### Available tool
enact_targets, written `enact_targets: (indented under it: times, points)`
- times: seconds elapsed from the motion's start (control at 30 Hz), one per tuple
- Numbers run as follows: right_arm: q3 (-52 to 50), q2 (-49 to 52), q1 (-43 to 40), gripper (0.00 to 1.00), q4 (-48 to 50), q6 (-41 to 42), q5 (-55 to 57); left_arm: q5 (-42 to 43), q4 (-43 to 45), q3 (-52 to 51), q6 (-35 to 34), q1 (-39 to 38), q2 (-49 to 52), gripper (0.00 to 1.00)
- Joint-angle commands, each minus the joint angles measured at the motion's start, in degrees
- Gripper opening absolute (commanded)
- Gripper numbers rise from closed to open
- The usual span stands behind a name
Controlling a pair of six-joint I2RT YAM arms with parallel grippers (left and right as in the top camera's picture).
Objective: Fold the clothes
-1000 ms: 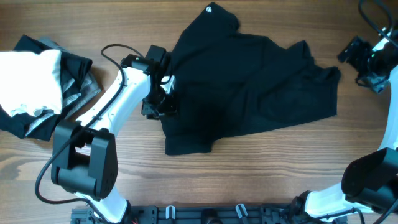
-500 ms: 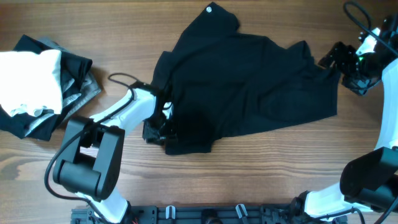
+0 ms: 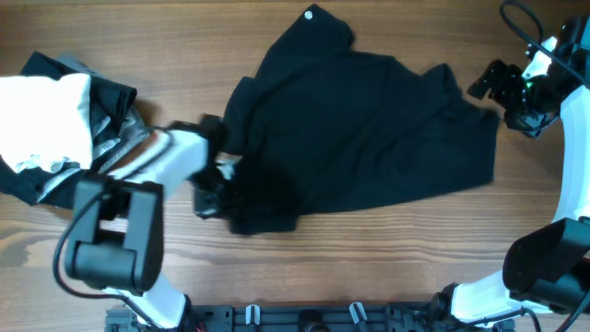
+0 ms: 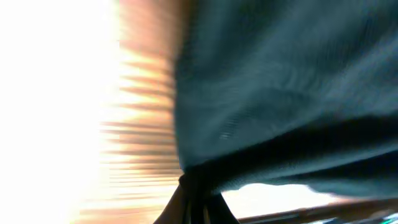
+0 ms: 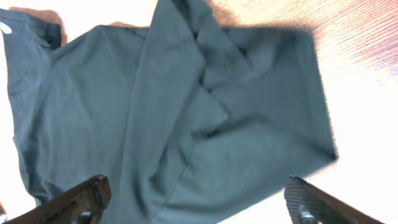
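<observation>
A large black garment lies spread on the wooden table, a small round white mark at its far tip. My left gripper is at its near-left corner, blurred by motion. In the left wrist view the fingers are pressed together with dark cloth pinched between them. My right gripper hovers at the garment's right edge. Its fingers stand wide apart over the cloth and hold nothing.
At the left edge of the table lies a pile of clothes, a white piece on top of black and grey ones. Bare wood runs along the front. A black cable loops by the right arm.
The left gripper moved down to the garment's near-left corner, shut on it and is dragging it leftward. The right gripper moved left to the garment's right edge, staying open.
</observation>
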Motion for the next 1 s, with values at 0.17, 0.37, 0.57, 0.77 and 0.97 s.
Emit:
enact_targets:
  times: [0.17,0.37,0.57,0.77,0.97]
  points:
    - [-11.78,0.81,5.86,0.71,3.74,-5.05,0.37,-1.88,2.29,2.54,-0.46,18.86,-10.95,0.04]
    - [-22.14,0.81,7.82,0.64,10.80,-5.77,2.32,-3.02,2.45,2.54,1.66,19.52,-12.57,0.04]
    - [-32.44,0.81,7.82,0.59,18.34,-13.05,-10.60,-3.02,3.21,2.54,1.68,19.52,-12.57,0.04]
    - [-40.15,0.81,8.52,0.54,27.87,-12.76,-18.43,-2.99,3.74,2.54,1.68,19.52,-12.57,0.05]
    - [-43.60,0.81,12.26,0.51,32.83,-12.72,-22.99,-2.99,3.74,2.54,1.66,19.52,-12.57,0.06]
